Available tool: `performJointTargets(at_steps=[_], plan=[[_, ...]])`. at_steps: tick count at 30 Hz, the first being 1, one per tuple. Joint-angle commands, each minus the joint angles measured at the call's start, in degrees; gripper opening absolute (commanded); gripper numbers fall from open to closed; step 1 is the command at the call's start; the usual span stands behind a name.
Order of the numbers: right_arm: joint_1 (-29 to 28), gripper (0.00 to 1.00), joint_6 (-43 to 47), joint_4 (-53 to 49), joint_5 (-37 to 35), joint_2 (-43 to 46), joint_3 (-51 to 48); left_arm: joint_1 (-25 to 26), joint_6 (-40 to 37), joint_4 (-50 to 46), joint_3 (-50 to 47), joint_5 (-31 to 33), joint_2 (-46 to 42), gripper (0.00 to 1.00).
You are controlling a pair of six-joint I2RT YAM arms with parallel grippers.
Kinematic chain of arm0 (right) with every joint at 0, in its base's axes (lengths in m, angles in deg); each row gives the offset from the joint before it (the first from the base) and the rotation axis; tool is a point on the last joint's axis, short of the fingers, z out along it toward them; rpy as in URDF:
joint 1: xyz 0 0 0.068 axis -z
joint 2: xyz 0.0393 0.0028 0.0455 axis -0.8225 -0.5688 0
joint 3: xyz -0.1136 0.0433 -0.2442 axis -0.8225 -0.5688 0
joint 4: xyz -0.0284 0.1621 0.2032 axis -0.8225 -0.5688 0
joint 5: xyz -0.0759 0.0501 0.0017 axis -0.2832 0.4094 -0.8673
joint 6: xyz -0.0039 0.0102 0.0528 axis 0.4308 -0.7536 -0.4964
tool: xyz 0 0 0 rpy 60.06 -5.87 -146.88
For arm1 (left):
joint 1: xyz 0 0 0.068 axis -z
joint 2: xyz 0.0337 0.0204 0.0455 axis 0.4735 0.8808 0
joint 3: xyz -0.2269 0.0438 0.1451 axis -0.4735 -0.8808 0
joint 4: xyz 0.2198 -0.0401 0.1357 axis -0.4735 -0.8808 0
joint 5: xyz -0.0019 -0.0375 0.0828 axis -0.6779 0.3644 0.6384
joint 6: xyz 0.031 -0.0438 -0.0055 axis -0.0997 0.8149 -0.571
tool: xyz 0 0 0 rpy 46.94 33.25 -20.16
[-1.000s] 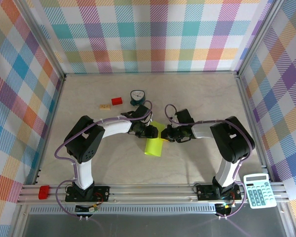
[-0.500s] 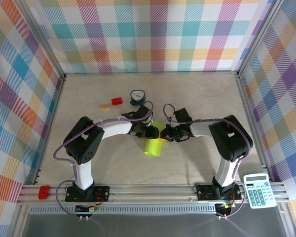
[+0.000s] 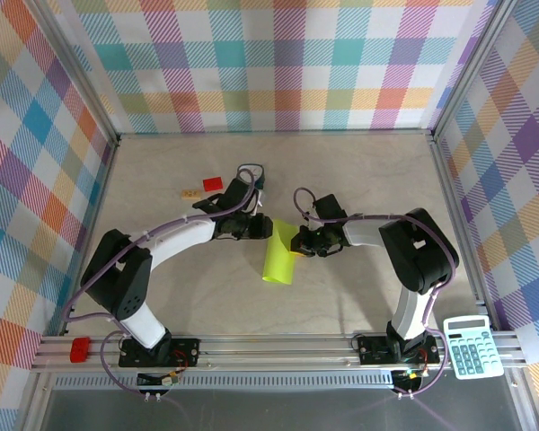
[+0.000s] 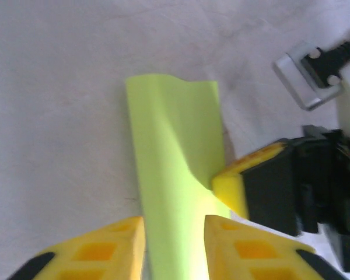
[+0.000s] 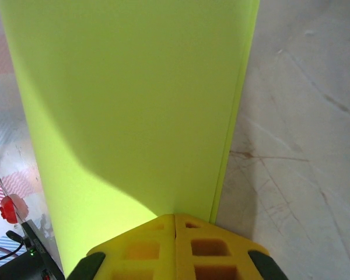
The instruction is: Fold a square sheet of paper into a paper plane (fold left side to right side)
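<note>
Left gripper (image 4: 174,224), shifted leftward since the earlier frame, is hovering part-spread astride the sheet of paper (image 3: 278,259), which is lying folded lengthwise mid-table. Right gripper (image 5: 175,224) is pinching its right edge. Risk: left jaws closing askew, dragging layers, skewing the crease.

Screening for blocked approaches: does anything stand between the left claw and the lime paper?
Nothing visible does. The lime sheet of paper lies directly between the open fingers of the left claw; the right claw pinches its edge from the side, clear of that gap.
</note>
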Motion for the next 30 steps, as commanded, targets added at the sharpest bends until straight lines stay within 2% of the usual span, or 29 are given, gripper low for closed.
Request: performJointTargets(at_steps=[1,5,30], plan=[[-0.32,0.0,1.48,-7.6,-7.44,-3.48,-1.32,-0.15,-0.6,5.11,-1.88,-8.21,1.78,0.2],[-0.32,0.0,1.62,-8.01,-7.62,-3.45,-1.11,-0.15,-0.69,7.67,-2.53,-10.47,4.42,0.12],[-0.27,0.01,3.74,-10.95,-9.12,-2.61,0.45,-0.29,-1.22,10.03,-6.44,-6.49,10.06,0.09]])
